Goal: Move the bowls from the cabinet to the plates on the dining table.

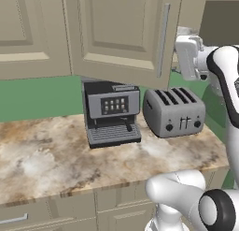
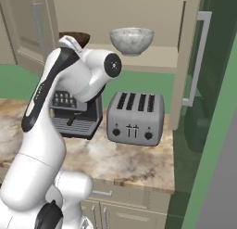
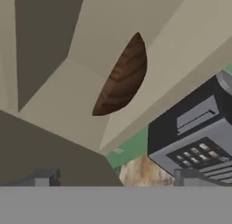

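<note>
The dark brown bowl (image 3: pixel 123 78) sits on the beige shelf (image 2: pixel 152 54) of the open cabinet (image 1: pixel 123 33), with the pale marbled bowl (image 2: pixel 132 40) beside it on the same shelf, well apart from my claw (image 3: pixel 115 178), whose jaws stand spread wide with nothing between them, aimed sideways towards the brown bowl from about its own height. Under the shelf, on the marbled counter (image 1: pixel 56 155), the coffee machine (image 1: pixel 112 113) stands just beside the silver toaster (image 2: pixel 135 117).
</note>
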Motion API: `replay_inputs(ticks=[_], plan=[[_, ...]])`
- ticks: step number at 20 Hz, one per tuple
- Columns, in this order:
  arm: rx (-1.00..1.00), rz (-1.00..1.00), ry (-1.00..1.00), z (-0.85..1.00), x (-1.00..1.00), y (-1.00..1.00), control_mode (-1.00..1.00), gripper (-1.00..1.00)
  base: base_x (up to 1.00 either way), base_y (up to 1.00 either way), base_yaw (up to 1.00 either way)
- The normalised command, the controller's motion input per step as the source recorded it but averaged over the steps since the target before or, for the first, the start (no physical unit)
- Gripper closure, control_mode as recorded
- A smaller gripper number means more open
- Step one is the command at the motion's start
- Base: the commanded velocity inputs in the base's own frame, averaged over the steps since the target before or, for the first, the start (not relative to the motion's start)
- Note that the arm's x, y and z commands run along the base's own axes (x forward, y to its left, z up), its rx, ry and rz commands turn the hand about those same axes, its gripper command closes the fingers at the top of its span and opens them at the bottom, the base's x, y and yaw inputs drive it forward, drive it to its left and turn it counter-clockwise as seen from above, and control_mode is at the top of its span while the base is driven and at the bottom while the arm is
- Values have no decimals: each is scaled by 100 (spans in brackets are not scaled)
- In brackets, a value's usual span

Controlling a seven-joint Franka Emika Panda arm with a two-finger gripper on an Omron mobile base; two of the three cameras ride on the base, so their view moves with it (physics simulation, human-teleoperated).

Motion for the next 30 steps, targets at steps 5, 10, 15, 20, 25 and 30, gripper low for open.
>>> replay_inputs(ticks=[5,10,15,20,25,30], plan=[[-6,13,0,-4,-21,100,-100,-100,0,0,0],[-9,15,0,-10,-24,100,-100,-100,0,0,0],[-15,14,0,-14,-22,100,-100,-100,0,0,0],[-16,10,0,-18,-16,100,-100,-100,0,0,0],[-18,6,0,-20,-3,100,-100,-100,0,0,0],[-18,3,0,-21,1,100,-100,-100,0,0,0]])
